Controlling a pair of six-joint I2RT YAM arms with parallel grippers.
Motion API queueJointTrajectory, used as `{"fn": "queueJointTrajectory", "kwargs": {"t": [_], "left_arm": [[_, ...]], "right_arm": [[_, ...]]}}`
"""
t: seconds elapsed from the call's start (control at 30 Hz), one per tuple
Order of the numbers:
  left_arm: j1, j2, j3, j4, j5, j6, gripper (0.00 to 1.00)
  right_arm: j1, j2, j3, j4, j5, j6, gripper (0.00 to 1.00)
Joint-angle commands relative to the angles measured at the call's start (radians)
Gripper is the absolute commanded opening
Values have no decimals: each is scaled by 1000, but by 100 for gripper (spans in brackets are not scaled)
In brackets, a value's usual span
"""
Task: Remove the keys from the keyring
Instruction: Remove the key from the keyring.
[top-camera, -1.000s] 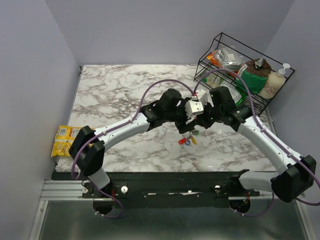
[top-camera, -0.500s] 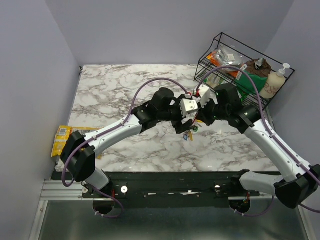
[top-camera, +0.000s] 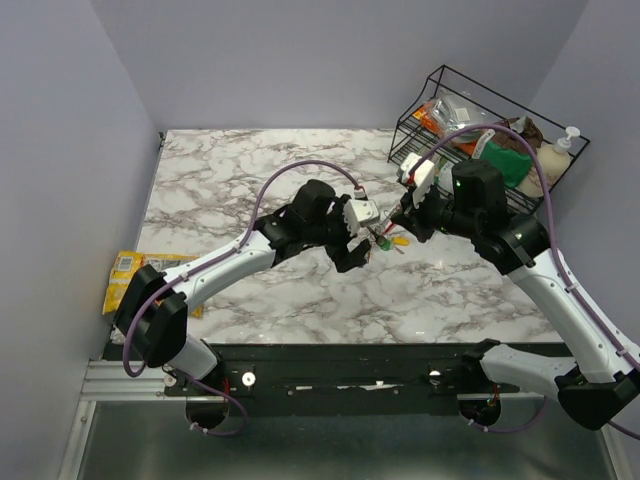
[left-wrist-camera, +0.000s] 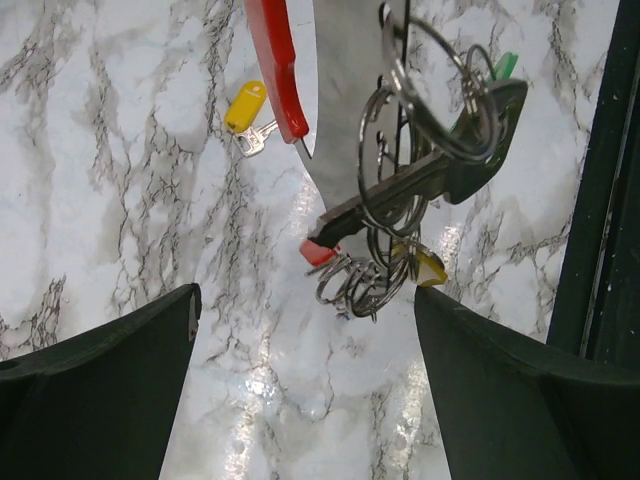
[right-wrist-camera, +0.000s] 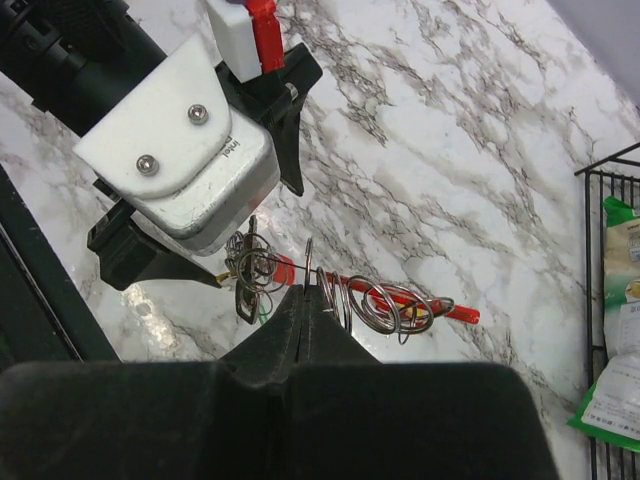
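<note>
Left tool: the left tool (top-camera: 366, 242) was spread wide, its two dark fingers (left-wrist-camera: 110, 390) well apart. The key bunch sat between them, and no grip showed.
Right tool: the right tool (right-wrist-camera: 305, 298) was pinched fully together on the wire of a split ring (right-wrist-camera: 308, 262) in the bunch.
Keyring: the keyring (left-wrist-camera: 276, 60), part red and part grey metal, was held above the worktop (top-camera: 230, 180) between the two tools, right of centre. Several more wire rings were threaded along it.
Keys: the keys (left-wrist-camera: 430, 268) clustered under the rings, with red, yellow and green tags showing.
Loose key: one yellow-tagged key (left-wrist-camera: 245, 107) lay flat on the marble, apart from the bunch.
Wire rack: a black wire rack (top-camera: 402, 128) stood at the far right corner, with packets and a pump bottle (top-camera: 552, 160) in it.
Snack packet: a yellow snack packet (top-camera: 125, 270) lay at the near left edge, partly under the left arm.
</note>
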Motion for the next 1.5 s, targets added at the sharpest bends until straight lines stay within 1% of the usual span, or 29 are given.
{"fn": "queueJointTrajectory", "kwargs": {"t": [0.0, 0.1, 0.3, 0.47, 0.67, 0.73, 0.8, 0.87, 1.03, 1.1, 1.13, 1.17, 1.23, 1.27, 1.47], "left_arm": [[-5, -52, 33, 5, 82, -48, 98], [-5, -65, 42, -3, 116, -65, 99], [-9, -37, 30, 15, 129, -83, 98], [-9, -22, 40, 29, 126, -89, 91], [-9, -9, 73, 31, 111, -111, 89], [-9, -8, 82, 32, 102, -118, 87], [-9, -5, 89, 34, 96, -121, 73], [-9, -3, 99, 34, 97, -126, 55], [-9, 21, 134, 14, 108, -129, 50], [-9, 29, 142, 9, 111, -127, 43], [-9, 29, 148, 3, 111, -129, 40], [-9, 29, 149, 0, 111, -127, 31], [-11, 24, 154, -9, 106, -123, 22], [-9, 23, 154, -11, 100, -121, 15], [-9, -8, 140, -18, 70, -111, 13]], "right_arm": [[-1, -6, 3, 34, 1, -8, 1], [-6, -9, -6, 41, -3, -4, 1], [-11, -8, 3, 43, -28, 9, 1], [-20, -15, 3, 38, -40, 15, 1], [-23, -11, -3, 32, -55, 19, 1], [-21, -11, -6, 32, -68, 21, 1], [-23, -12, -8, 32, -72, 24, 1], [-25, -14, -8, 31, -79, 27, 1], [-26, -22, -5, 29, -79, 27, 1], [-26, -23, -8, 29, -77, 25, 1], [-26, -25, -12, 29, -69, 24, 1], [-26, -28, -15, 29, -66, 21, 1], [-28, -31, -26, 34, -59, 18, 1], [-28, -37, -27, 34, -59, 16, 1], [-32, -43, -28, 37, -34, 5, 1]]}}
